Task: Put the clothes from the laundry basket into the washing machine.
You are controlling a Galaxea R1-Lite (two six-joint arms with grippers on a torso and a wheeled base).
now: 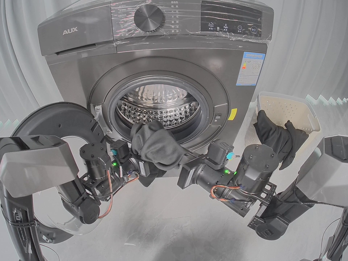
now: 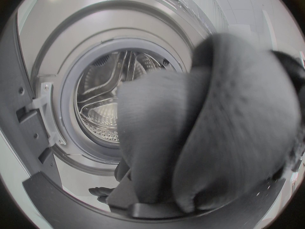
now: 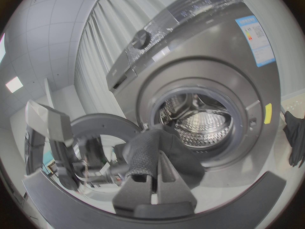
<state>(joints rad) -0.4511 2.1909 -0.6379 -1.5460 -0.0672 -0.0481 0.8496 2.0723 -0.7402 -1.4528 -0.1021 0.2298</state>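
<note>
**Grey garment held at the washer's mouth**

The right gripper point(image 3: 156, 171) is clenched on a grey garment point(image 1: 156, 145). Its two fingers point(image 3: 173, 183) are pinched close, with a fold of the cloth caught between them. The left gripper point(image 1: 146, 168) meets the same garment from the other side. The cloth bulges over it, and the gripper is closed on it.

The garment hangs bunched in the air between the two grippers, just before the lower rim of the washer's point(image 1: 156, 60) round opening. From the head view its top edge overlaps the opening, but the bulk of it is outside the drum point(image 1: 159, 107). I cannot tell whether it touches the rim.

The drum's wall is shiny perforated steel. The door point(image 1: 54, 122) stands swung open on the robot's left, behind the left arm.

A pale basket point(image 1: 286, 107) stands just beside the washer on the robot's right. A black cloth point(image 1: 275, 135) lies partly inside it and drapes out over its front rim, behind the right arm
</note>
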